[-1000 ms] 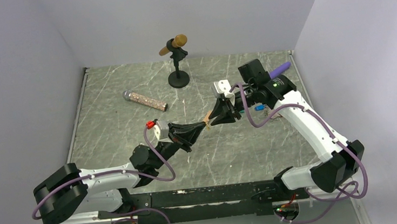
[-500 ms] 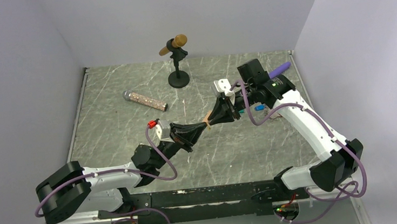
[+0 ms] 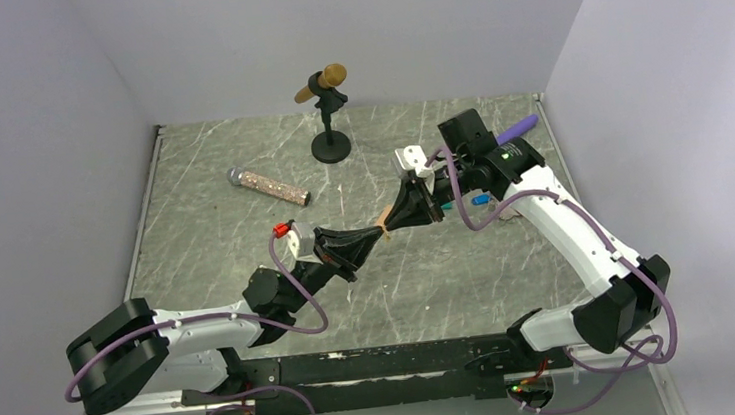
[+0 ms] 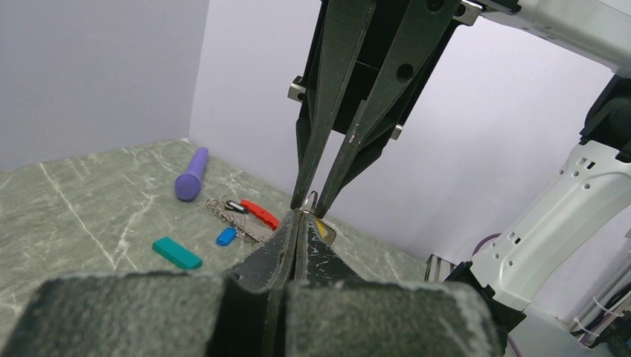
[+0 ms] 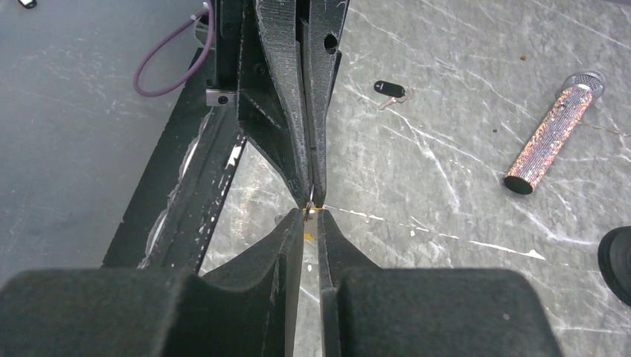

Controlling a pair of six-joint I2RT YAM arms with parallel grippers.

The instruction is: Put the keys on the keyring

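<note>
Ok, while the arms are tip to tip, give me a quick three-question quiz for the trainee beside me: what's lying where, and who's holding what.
1. True or false: the red keyring lies on the table, held by neither end effector.
2. Which lies closest to the teal block? A) blue key B) purple stick C) glitter microphone
3. Which end effector pinches the yellow key, fingers pressed fully together?

Key: 1 true; 2 A; 3 the left end effector.
</note>
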